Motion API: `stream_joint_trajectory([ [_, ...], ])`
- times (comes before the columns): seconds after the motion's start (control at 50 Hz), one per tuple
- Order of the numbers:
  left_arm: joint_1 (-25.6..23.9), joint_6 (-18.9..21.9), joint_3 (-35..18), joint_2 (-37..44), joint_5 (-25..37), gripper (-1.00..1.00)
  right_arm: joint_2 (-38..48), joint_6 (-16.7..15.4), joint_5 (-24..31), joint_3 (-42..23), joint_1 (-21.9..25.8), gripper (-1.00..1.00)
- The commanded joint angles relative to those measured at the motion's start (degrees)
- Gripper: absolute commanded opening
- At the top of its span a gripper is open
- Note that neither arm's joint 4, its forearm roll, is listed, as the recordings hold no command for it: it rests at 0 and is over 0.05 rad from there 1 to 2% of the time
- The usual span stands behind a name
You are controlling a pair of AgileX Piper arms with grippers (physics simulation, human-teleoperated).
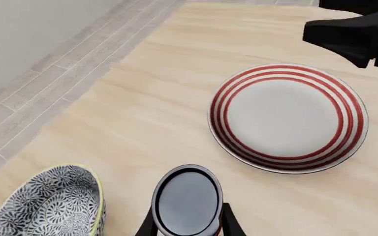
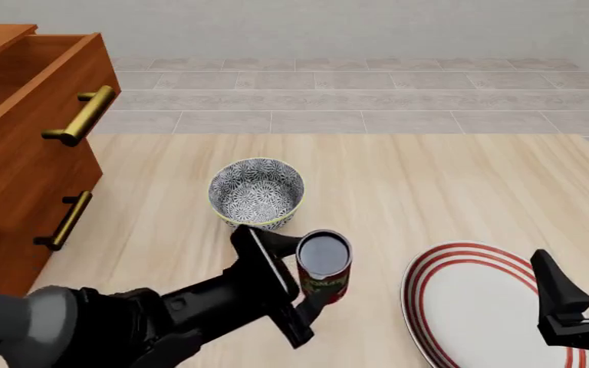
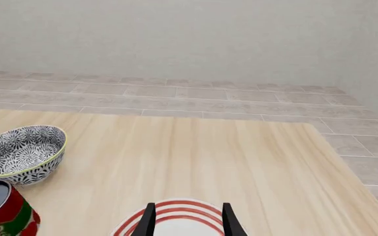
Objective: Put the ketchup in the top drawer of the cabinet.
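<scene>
The ketchup is a small red can with a green band and a dark glossy top, standing upright between the bowl and the plate. My left gripper is shut on it, one finger on each side of the can. The can also shows at the edge of the right wrist view. The cabinet stands at the far left, and its top drawer is pulled out, brass handle facing the table. My right gripper hangs open over the plate with nothing in it.
A grey patterned bowl sits just behind the can, close to my left gripper. A red-ringed white plate lies to the right under my right gripper. The lower drawer's handle is below the open drawer. Tiled floor lies beyond the table's far edge.
</scene>
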Motion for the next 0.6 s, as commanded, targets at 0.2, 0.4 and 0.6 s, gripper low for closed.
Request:
stream_joint_trajectory([
  [0.2,-2.73,-0.05,5.03,-12.93,4.38,-1.0,0.19,-0.07,-0.14,0.0,0.14,1.0],
  [0.4,-1.77,-1.52,6.6,-20.58,8.4,-1.0,1.17,0.16,-1.15,0.0,0.12,1.0],
  [0.6,-1.1,-3.8,6.88,-31.68,16.48,-1.0,2.27,0.3,-2.21,0.0,0.35,1.0],
])
